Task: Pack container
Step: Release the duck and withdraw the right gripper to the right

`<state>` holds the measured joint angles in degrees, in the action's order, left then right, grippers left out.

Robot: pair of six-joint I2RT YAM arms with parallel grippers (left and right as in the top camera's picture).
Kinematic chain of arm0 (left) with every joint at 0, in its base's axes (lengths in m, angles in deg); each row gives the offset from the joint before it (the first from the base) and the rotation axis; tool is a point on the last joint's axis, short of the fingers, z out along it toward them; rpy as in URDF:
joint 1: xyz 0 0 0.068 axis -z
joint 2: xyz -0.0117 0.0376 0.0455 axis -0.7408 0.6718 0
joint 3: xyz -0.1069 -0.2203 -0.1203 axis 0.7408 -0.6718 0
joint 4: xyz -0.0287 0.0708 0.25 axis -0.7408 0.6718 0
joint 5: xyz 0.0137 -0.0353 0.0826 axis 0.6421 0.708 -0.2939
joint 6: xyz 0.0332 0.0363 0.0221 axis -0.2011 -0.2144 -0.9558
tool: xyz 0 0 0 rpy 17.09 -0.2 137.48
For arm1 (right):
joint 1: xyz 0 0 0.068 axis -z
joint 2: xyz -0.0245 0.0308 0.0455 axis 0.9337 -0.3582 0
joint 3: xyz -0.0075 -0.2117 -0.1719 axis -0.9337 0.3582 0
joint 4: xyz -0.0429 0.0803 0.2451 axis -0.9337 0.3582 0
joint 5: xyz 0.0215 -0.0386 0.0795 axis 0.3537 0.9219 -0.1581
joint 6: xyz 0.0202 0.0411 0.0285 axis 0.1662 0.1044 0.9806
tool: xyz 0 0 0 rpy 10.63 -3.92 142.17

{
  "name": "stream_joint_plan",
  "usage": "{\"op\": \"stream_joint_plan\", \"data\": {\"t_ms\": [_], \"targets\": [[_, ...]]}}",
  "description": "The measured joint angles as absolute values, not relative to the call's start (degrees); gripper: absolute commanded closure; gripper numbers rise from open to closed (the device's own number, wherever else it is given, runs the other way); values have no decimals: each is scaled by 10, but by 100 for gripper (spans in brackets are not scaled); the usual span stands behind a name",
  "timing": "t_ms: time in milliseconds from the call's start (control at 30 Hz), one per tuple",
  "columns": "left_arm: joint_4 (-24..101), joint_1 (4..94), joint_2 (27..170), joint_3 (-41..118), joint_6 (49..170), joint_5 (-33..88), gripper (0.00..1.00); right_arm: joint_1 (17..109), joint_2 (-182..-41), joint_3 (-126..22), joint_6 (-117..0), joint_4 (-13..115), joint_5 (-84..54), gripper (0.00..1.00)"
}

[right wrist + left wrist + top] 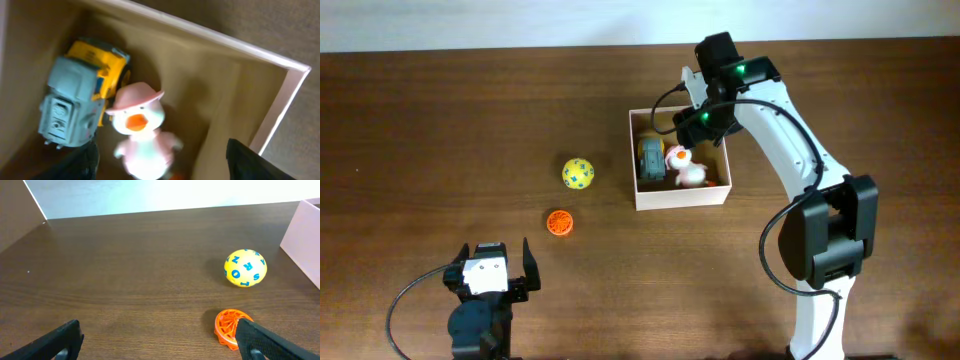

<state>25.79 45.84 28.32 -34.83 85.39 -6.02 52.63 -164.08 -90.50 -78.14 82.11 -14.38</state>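
Right claw (160, 159) spread open, empty, over square shallow white-walled cardboard container (682, 197), right of centre on brown wooden worktop (440, 130). Container likely light, thin walls flex; pinch rim near corner, gently.

Overhead, my right arm (775, 115) covers the far corner of the container (682, 197). The duck (142, 135) is cut off below by my right wrist view's edge.
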Motion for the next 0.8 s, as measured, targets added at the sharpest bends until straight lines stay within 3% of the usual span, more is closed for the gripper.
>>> {"op": "stream_joint_plan", "data": {"t_ms": [167, 267, 467, 800], "targets": [[258, 458, 283, -348, 854, -60, 1, 526, -1645, -991, -780, 854, -156, 17], [258, 458, 283, -348, 854, -60, 1, 530, -1645, -1072, -770, 879, -154, 1], [258, 458, 283, -348, 854, -60, 1, 594, -1639, -1151, -729, 891, -115, 1], [258, 458, 283, -348, 854, -60, 1, 727, -1639, -1044, -635, 867, -60, 1]]}}
